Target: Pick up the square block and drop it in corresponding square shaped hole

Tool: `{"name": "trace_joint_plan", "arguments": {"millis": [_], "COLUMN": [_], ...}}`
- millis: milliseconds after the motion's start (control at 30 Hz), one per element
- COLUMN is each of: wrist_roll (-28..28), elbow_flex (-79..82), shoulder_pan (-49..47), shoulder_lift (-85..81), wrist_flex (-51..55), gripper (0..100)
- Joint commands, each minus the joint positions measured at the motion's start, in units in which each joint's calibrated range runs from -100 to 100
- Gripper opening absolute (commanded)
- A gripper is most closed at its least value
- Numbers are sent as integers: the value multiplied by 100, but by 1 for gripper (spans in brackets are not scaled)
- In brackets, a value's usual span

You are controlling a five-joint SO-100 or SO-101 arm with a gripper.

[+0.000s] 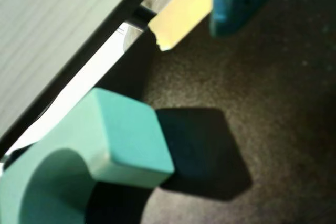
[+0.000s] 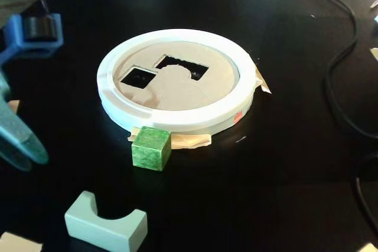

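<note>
A black bench carries a round tan board with a thick white ring rim, taped down at its edges. The board has two dark cut-outs: a small square shaped hole and, beside it, a wider rectangular cut-out with a curved notch.

The small mottled green cube with glossy faces, the square block, sits on the bench touching the near edge of the white rim, on a strip of tan tape. It is not in the hole and nothing holds it.

In the fixed view the teal fingers hang at the far left edge, well apart from the green cube, which lies to their right. Only part of them shows, so whether they are spread or closed cannot be told; they appear to hold nothing.

A larger pale mint block with an arched notch lies below and to the right of the fingers. The wrist view shows this mint block close up.

Judging from this, the task has barely begun: reaching, grasping, carrying and dropping the cube all remain.
</note>
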Motion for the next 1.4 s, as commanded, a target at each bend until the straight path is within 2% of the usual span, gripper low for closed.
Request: {"name": "trace_joint_plan", "arguments": {"millis": [0, 1367], "wrist_roll": [-10, -10], "elbow_flex": [8, 8], "shoulder_pan": [72, 72], "shoulder_lift": [-80, -80], "wrist_flex": [-102, -122], "gripper": [69, 71]}}
